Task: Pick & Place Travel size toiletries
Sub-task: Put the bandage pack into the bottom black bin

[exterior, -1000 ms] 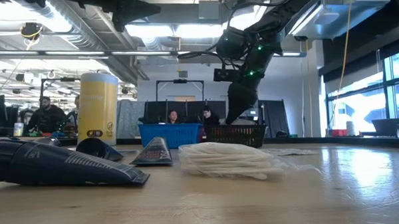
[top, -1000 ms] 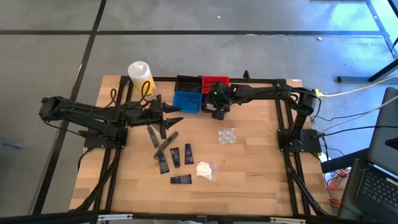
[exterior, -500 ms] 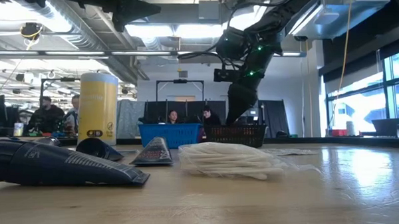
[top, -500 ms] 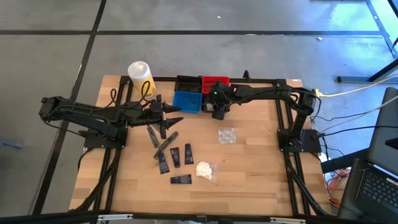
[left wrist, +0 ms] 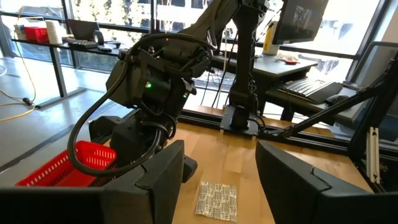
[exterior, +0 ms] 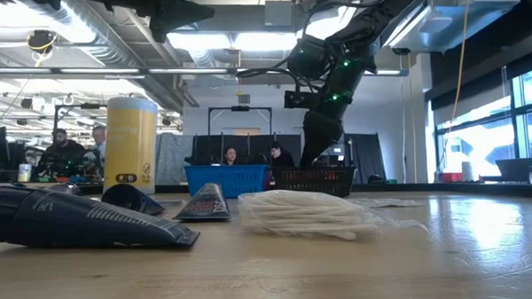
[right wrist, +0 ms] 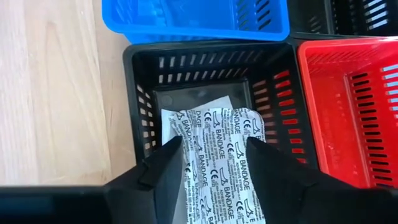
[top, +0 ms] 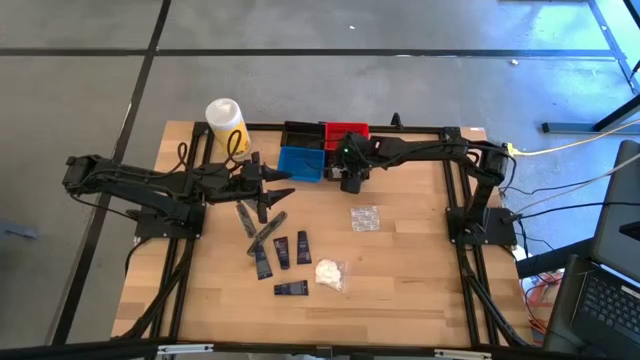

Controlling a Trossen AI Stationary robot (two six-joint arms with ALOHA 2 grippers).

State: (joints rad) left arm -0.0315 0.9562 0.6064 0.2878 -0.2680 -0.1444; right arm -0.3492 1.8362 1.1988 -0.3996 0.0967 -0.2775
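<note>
The right gripper (right wrist: 211, 155) hangs over a black bin (right wrist: 140, 124), fingers spread, with a clear packet (right wrist: 217, 149) printed "BANDAGE" many times lying between them inside the bin; whether the fingers touch it I cannot tell. Bins counted: one blue (top: 301, 163), one red (top: 347, 131), two black. On the table (top: 400, 290): four dark tubes (top: 283, 252), two long dark strips, one white wad (top: 328, 272), one more clear packet (top: 365, 218). The left gripper (top: 268, 195) waits above the tubes, fingers parted, gripping nothing. A yellow can (top: 226, 124) stands at the back corner.
</note>
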